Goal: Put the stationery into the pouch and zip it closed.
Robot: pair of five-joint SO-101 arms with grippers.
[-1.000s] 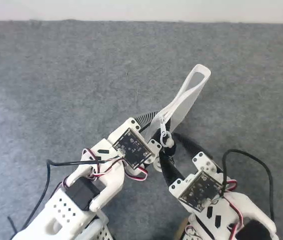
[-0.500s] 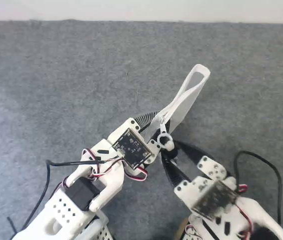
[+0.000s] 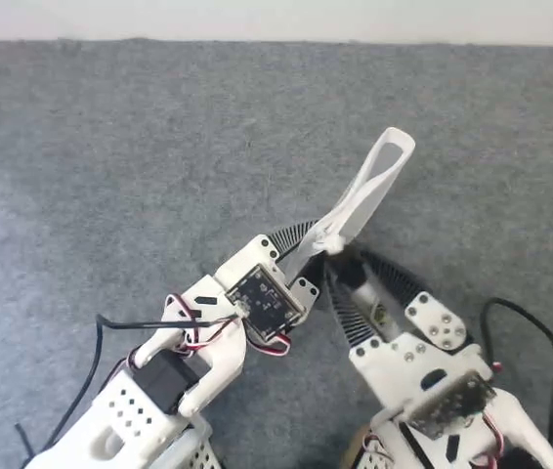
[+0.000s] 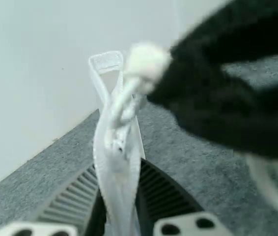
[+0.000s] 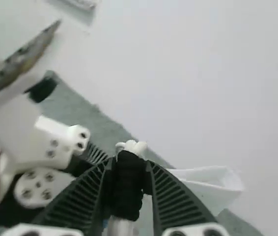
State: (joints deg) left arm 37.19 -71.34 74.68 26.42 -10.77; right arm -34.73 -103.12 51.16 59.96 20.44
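The white pouch (image 3: 369,191) stands on edge, slanting up over the grey carpet. My left gripper (image 3: 301,246) is shut on its lower end, and its ribbed black jaws flank the fabric in the left wrist view, where the pouch (image 4: 115,147) rises from between them. My right gripper (image 3: 336,256) is shut on the white zipper pull (image 3: 327,239) right beside the left jaws. In the right wrist view the knotted pull (image 5: 131,146) sticks out past the closed right gripper (image 5: 128,164), with the pouch (image 5: 205,179) behind it. What lies inside the pouch is hidden.
Grey carpet (image 3: 110,147) spreads around both arms, up to a pale wall (image 3: 276,20) at the far edge. A black cable (image 3: 89,366) trails by the left arm and another cable (image 3: 526,322) loops by the right arm.
My right gripper has moved up from below the pull and shut on it. The pouch has shifted slightly; the left gripper keeps its hold.
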